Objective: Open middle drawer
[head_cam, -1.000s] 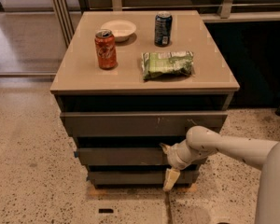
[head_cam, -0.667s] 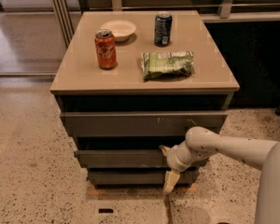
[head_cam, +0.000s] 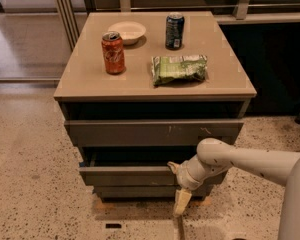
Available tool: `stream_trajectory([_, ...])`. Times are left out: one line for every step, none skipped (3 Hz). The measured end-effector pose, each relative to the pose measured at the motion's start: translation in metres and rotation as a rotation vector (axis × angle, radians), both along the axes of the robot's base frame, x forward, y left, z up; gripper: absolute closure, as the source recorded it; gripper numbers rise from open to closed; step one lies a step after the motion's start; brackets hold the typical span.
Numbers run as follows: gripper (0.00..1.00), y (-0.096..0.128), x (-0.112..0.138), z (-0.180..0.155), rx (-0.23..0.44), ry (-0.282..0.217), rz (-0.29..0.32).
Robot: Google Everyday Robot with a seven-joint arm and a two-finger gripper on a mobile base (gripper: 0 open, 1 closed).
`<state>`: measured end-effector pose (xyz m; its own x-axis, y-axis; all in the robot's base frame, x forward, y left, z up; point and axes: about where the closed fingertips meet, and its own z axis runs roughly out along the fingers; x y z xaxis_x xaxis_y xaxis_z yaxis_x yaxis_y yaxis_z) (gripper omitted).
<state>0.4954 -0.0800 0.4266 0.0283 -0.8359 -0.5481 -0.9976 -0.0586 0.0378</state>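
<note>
middle drawer (head_cam: pixel 125 176) sat second of three fronts under the tabletop (head_cam: pixel 90 81), below the wide scratched top front (head_cam: pixel 150 132) and above the short bottom front (head_cam: pixel 135 191). it was plain, flat and dark grey-brown, with no handle. its face stood forward of the bottom front, and a dark gap showed above it, so i judged it partly pulled out, with more travel likely left. the gripper (head_cam: pixel 180 186) hung at the right part of that face, against it or just before it. it was spread, not pinching the edge. a red can (head_cam: pixel 113 52), a dark can (head_cam: pixel 174 31), a green bag (head_cam: pixel 179 69) and a bowl (head_cam: pixel 127 32) stood on top.
</note>
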Motion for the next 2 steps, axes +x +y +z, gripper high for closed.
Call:
stream_trajectory([0.00,0.006,-0.033,0.004,0.022,0.059,0.016])
stream_trajectory([0.00,0.004,-0.056,0.003,0.031,0.103,0.012])
